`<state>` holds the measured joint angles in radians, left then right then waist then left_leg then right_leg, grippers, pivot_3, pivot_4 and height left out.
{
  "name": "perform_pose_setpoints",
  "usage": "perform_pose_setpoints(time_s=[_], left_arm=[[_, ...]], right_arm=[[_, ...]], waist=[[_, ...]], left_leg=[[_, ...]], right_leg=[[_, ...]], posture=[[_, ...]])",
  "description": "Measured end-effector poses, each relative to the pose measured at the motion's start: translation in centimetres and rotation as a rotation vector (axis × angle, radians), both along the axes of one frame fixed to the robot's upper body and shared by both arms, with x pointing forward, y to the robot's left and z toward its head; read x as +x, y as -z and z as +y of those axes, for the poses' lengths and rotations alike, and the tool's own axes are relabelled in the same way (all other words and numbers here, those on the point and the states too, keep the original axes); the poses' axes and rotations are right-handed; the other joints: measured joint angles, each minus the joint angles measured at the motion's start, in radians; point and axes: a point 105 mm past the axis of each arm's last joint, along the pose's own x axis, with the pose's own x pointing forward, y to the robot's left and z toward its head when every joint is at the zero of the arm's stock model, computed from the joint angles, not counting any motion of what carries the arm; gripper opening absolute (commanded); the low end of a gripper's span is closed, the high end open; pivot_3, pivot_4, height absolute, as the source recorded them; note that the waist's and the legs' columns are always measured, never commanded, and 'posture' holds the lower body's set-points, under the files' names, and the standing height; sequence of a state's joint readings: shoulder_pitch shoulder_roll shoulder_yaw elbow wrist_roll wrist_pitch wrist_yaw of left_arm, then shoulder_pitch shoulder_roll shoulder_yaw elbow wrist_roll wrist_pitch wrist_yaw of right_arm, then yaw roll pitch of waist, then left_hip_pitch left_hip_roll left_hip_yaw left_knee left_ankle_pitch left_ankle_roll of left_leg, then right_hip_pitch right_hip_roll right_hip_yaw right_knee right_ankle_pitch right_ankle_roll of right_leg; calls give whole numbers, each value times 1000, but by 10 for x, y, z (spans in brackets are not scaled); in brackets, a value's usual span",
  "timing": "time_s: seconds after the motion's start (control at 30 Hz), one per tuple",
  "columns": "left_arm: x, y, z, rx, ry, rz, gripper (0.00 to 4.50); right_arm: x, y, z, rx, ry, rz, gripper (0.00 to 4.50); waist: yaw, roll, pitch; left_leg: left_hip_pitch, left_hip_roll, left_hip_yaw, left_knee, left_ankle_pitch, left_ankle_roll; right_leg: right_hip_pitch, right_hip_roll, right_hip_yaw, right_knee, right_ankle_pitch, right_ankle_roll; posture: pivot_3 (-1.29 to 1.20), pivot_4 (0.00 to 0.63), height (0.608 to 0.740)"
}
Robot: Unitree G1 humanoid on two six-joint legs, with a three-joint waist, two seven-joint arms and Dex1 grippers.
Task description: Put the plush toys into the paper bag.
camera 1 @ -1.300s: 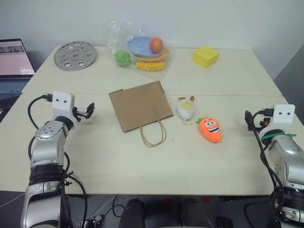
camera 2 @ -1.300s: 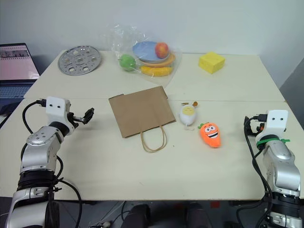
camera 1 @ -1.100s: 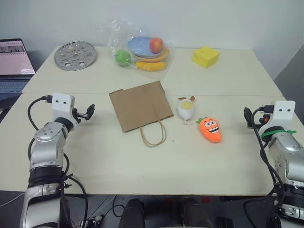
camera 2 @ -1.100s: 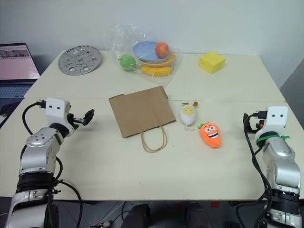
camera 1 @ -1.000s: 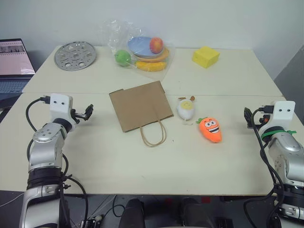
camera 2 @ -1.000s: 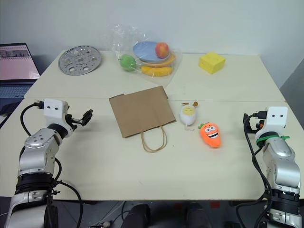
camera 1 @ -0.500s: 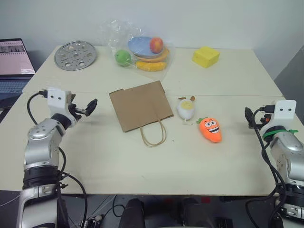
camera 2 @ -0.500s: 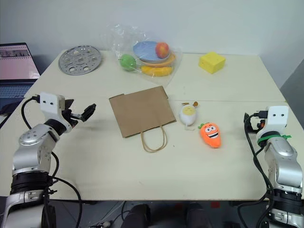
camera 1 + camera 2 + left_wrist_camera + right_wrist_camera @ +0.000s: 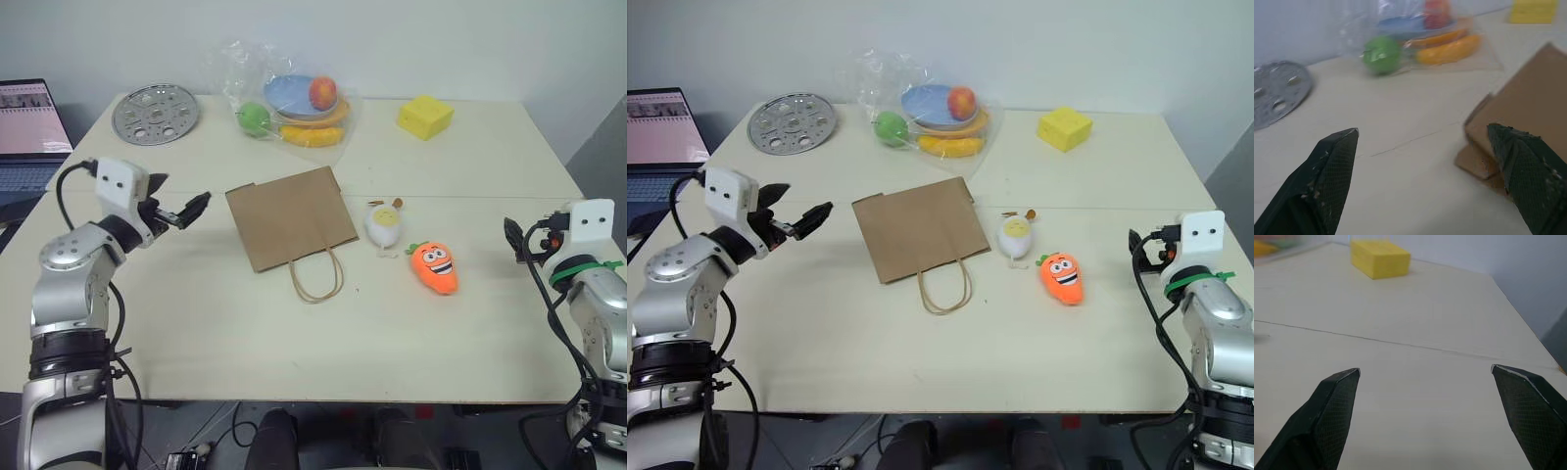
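Plush toys both out on the table (image 9: 196, 323): white egg one (image 9: 383, 226) just right of paper bag (image 9: 291, 216), orange carrot (image 9: 434, 266) just right of it. Bag lying flat, mouth shut, handles toward robot. Left gripper (image 9: 1425, 147) empty, jaws wide, aimed past bag's far left corner; right gripper (image 9: 1435, 387) empty, wide too, well apart from carrot. Approach step; next likely needs bag lifted open before any toy grasped.

Plain brown paper bag (image 9: 290, 216); orange carrot (image 9: 434, 266) with green top, cartoon face; white egg toy (image 9: 384, 225), yellow spot; yellow block (image 9: 425, 117); cream bench (image 9: 470, 166); black pincer fingers (image 9: 1332, 176).
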<state>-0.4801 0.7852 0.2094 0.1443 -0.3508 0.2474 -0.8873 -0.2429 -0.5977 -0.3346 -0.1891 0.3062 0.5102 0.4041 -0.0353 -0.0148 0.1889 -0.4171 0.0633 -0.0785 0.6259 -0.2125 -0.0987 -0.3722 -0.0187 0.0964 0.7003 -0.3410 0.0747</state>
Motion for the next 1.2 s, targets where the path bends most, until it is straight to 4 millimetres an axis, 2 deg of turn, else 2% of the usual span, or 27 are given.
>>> perform_pose_setpoints(time_s=[0.03,0.07,0.13,0.23,0.3,0.4,0.47,0.63,0.8,0.93,1.2], left_arm=[[-13,1,-23,87,156,20,4486],[-21,4,-37,126,249,34,4486],[-37,23,-61,204,426,95,4486],[-48,53,-74,323,566,144,4486],[-50,66,-79,405,633,125,4486],[-49,78,-85,450,689,103,4486],[-46,82,-88,462,708,81,4486],[-39,91,-98,464,731,47,4486],[-33,102,-109,451,729,23,4486],[-25,105,-113,464,704,2,4486],[-13,96,-119,386,650,9,4486]], right_arm=[[-4,-9,17,-12,-116,-4,4500],[-7,-14,28,-10,-186,-9,4500],[-16,-22,54,29,-350,-3,4500],[-28,-25,81,59,-499,22,4500],[-37,-27,99,54,-582,32,4500],[-49,-28,118,45,-672,42,4500],[-63,-21,127,7,-730,77,4500],[-84,0,132,-76,-816,178,4500],[-93,9,135,-102,-838,205,4500],[-87,6,136,-65,-810,173,4500],[-82,4,134,-55,-793,157,4500]], waist=[[0,1,0],[0,2,0],[0,2,-1],[-1,2,0],[2,2,0],[3,2,0],[8,2,0],[6,2,0],[3,1,0],[2,1,0],[3,1,0]], left_leg=[[1,0,0,-1,0,0],[1,0,0,-1,0,0],[2,1,0,-2,0,0],[1,1,0,-1,0,0],[1,1,0,0,0,0],[0,1,0,0,0,0],[-1,0,0,0,0,0],[-1,0,0,1,0,1],[0,0,0,2,0,1],[0,0,0,2,0,0],[0,0,-1,2,0,0]], right_leg=[[0,0,0,-1,0,0],[1,0,0,-2,0,0],[2,0,0,-2,0,0],[1,1,0,-2,0,0],[1,1,0,-3,0,0],[1,1,0,-3,0,0],[1,1,0,-3,0,0],[1,1,0,-3,0,0],[2,1,0,-3,0,0],[2,1,0,-3,0,0],[2,1,-1,-3,0,0]], posture=[[0,150,740],[0,150,740],[0,150,740],[0,150,740],[0,150,740],[0,150,740],[0,150,740],[0,150,740],[0,150,740],[0,150,740],[0,150,740]])
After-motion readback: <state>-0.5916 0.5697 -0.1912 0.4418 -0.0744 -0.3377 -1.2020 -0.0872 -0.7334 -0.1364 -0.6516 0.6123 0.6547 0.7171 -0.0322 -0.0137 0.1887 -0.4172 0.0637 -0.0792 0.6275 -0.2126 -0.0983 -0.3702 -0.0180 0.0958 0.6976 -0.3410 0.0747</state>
